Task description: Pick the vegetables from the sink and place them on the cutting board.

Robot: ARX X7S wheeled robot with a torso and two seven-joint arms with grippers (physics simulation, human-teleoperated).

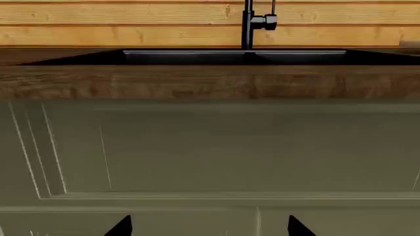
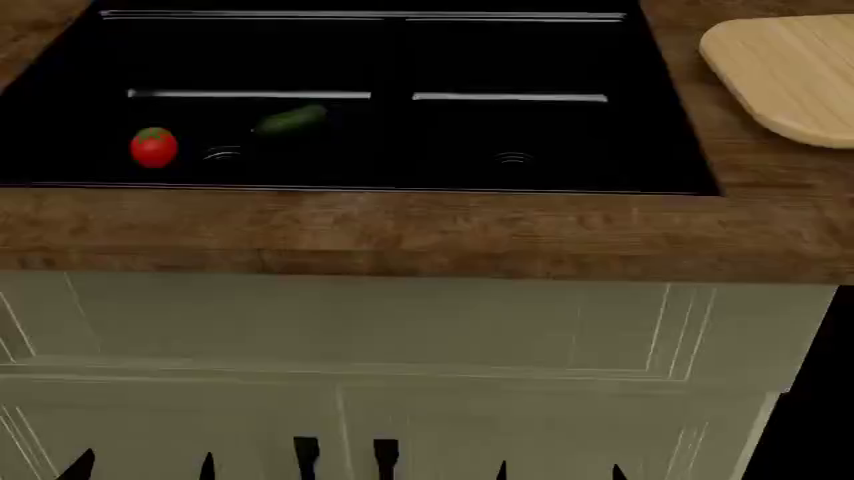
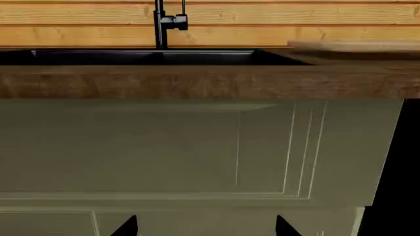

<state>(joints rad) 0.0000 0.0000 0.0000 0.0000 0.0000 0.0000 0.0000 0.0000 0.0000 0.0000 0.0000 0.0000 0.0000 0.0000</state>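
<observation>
Even, flat, shadowless render light; sink (image 2: pixel 400 60) near-black, thin grey glints along edges; slight softness, no edge distortion.

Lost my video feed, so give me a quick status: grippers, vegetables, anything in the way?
Both grippers open, empty, low at the cabinet front. Tomato and cucumber in the sink's left basin. Cutting board bare, far right. Counter edge between grippers and sink.

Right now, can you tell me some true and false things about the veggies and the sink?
1. The tomato is in the sink's left basin. True.
2. The cucumber lies on the cutting board. False: it is in the sink, near the tomato.
3. The cutting board sits right of the sink. True.
4. The left gripper's fingers hold the tomato. False: they hold nothing, down by the cabinet front.
</observation>
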